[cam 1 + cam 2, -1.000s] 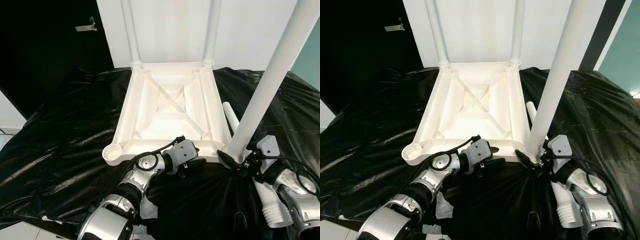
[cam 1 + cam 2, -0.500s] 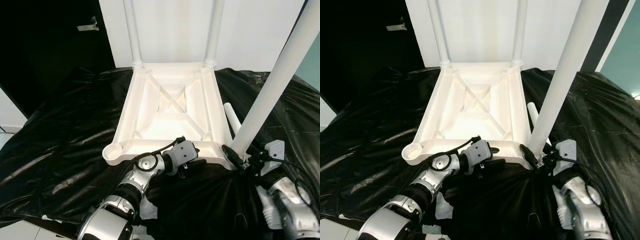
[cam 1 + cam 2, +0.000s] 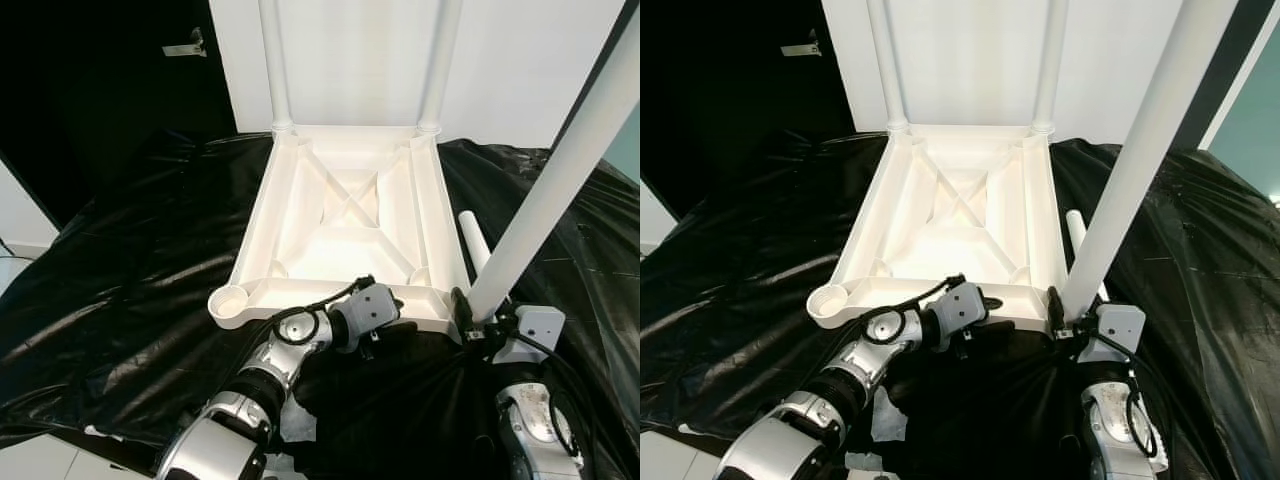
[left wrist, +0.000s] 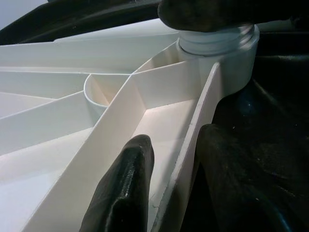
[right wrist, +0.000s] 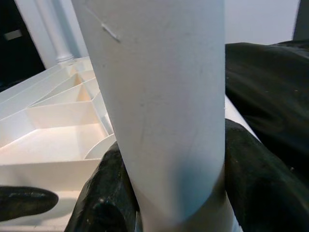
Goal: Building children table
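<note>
Looking down, I see the white plastic ribbed tabletop lying upside down on the black plastic sheet, with 2 white round legs already standing at its far corners. My left gripper is clamped on the tabletop's near rim, 1 finger inside and 1 outside. My right gripper grasps a tall white tube leg at the near right corner socket. Another loose white leg lies beside the tabletop.

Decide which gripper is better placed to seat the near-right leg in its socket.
Right. The right gripper is shut on the leg at its base, while the left gripper clamps the tabletop's near rim.
</note>
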{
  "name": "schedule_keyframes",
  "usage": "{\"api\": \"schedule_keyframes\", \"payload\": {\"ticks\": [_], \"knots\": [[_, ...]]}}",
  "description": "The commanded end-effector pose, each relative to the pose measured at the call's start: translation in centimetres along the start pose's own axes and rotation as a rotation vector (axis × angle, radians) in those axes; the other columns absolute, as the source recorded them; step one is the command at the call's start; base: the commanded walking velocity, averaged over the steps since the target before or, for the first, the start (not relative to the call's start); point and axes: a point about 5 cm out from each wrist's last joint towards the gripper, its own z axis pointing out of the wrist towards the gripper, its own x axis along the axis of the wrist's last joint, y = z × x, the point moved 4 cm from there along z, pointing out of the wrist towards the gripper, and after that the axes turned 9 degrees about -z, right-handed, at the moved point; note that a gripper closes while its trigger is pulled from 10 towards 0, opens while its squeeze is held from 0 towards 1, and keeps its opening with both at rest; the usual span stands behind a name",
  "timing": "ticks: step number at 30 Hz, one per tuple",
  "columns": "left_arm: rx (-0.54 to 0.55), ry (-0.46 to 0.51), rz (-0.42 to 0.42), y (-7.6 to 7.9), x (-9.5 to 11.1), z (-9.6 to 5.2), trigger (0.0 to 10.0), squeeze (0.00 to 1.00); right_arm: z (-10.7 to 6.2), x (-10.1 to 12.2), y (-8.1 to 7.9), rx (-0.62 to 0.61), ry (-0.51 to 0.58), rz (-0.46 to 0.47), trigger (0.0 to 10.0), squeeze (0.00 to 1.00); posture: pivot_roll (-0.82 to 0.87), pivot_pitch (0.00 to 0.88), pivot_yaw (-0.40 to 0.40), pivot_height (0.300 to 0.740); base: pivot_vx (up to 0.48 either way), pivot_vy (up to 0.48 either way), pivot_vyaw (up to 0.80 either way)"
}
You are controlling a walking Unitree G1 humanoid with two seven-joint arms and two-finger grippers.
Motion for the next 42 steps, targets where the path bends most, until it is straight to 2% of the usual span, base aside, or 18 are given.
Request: {"api": "schedule_keyframes", "payload": {"ticks": [1, 2, 3, 4, 5, 11, 12, 14, 18, 22, 25, 26, 29, 30, 31, 32, 38, 42], "knots": [[0.062, -0.117, -0.098, 0.5, -3.6, -0.6, 10.0, 0.0, -0.1, 0.1, -0.7, 0.012, -0.001, -0.006, 0.0, 0.0, -0.04, 0.0, 0.008, 0.74, 0.0, 0.0, 0.0], [0.062, -0.12, -0.098, 0.5, -3.7, -0.7, 10.0, 0.0, 0.0, 0.0, -1.0, 0.026, -0.012, -0.005, 7.0, 0.0, -0.04, 0.0, 0.005, 0.74, 0.0, 0.0, 0.0], [0.062, -0.122, -0.098, 0.5, -3.7, -0.7, 10.0, 0.0, 0.0, -0.1, -1.2, 0.04, -0.021, 0.003, 10.0, 0.07, -0.04, 0.0, 0.003, 0.74, 0.0, 0.0, 0.0], [0.062, -0.122, -0.098, 0.5, -3.7, -0.7, 10.0, 0.0, 0.0, -0.1, -1.2, 0.04, -0.021, 0.003, 10.0, 0.07, -0.04, 0.0, 0.003, 0.74, 0.0, 0.0, 0.0], [0.064, -0.125, -0.099, 0.5, -3.8, -0.8, 10.0, 0.0, 0.3, 0.0, -1.5, 0.082, -0.016, 0.025, 10.0, 1.0, -0.04, 0.0, 0.001, 0.74, 0.0, 0.0, 0.0], [0.069, -0.122, -0.101, 0.5, -3.7, -0.7, 10.0, 0.0, 1.0, 0.7, -2.4, 0.199, 0.015, -0.019, 10.0, 1.0, -0.04, 0.0, -0.001, 0.74, 0.0, 0.0, 0.0], [0.069, -0.121, -0.1, 0.5, -3.7, -0.6, 10.0, 0.0, 1.3, 0.6, -2.5, 0.242, 0.008, -0.04, 10.0, 0.0, -0.05, 0.0, 0.0, 0.74, 0.0, 0.0, 0.0], [0.068, -0.12, -0.1, 0.5, -3.6, -0.5, 10.0, 0.0, 1.5, 0.7, -2.6, 0.278, 0.004, -0.054, 10.0, 0.0, -0.05, 0.0, 0.0, 0.74, 0.0, 0.0, 0.0], [0.062, -0.117, -0.095, 0.5, -3.4, -0.4, 10.0, 0.0, 2.0, 0.7, -2.6, 0.439, -0.005, -0.106, 10.0, 0.0, -0.06, 0.0, 0.003, 0.74, 0.0, 0.0, 0.0], [0.061, -0.116, -0.094, 0.5, -3.4, -0.3, 10.0, 0.0, 2.0, 0.7, -2.3, 0.474, -0.009, -0.126, 10.0, 0.0, -0.06, 0.0, 0.003, 0.74, 0.0, 0.0, 0.0], [0.06, -0.116, -0.093, 0.5, -3.3, -0.3, 10.0, 0.0, 2.1, 0.6, -1.8, 0.537, -0.018, -0.147, 10.0, 0.0, -0.06, 0.0, 0.007, 0.74, 0.0, 0.0, 0.0], [0.058, -0.116, -0.092, 0.5, -3.3, -0.3, 10.0, 0.0, 2.2, 0.5, -1.4, 0.601, -0.032, -0.173, 10.0, 0.0, -0.06, 0.0, 0.008, 0.74, 0.0, 0.0, 0.0], [0.058, -0.116, -0.092, 0.5, -3.3, -0.3, 10.0, 0.0, 2.2, 0.4, -1.2, 0.627, -0.037, -0.184, 10.0, 0.0, -0.06, 0.0, 0.01, 0.74, 0.0, 0.0, 0.0], [0.057, -0.117, -0.092, 0.5, -3.3, -0.4, 10.0, 0.0, 2.3, 0.3, -0.6, 0.665, -0.042, -0.199, 3.8, 0.0, -0.06, 0.0, 0.013, 0.74, 0.0, 0.0, 0.0], [0.057, -0.117, -0.092, 0.5, -3.3, -0.4, 10.0, 0.0, 2.3, 0.3, -0.6, 0.665, -0.042, -0.199, 3.8, 0.0, -0.06, 0.0, 0.013, 0.74, 0.0, 0.0, 0.0], [0.057, -0.117, -0.092, 0.4, -3.4, -0.4, 10.0, 0.0, 2.3, 0.3, -0.3, 0.681, -0.042, -0.198, 0.0, 0.0, -0.06, 0.0, 0.014, 0.74, 0.0, 0.0, 0.0], [0.056, -0.118, -0.092, 0.4, -3.4, -0.5, 10.0, 0.0, 2.2, 0.3, -0.2, 0.716, -0.043, -0.189, 0.0, 0.0, -0.06, 0.0, 0.017, 0.74, 0.0, 0.0, 0.0], [0.052, -0.118, -0.092, 0.5, -3.3, -0.4, 10.0, 0.0, 1.8, -0.3, -0.9, 0.761, -0.068, -0.155, 0.0, 0.0, -0.07, 0.0, 0.021, 0.74, 0.0, 0.0, 0.0]]}}
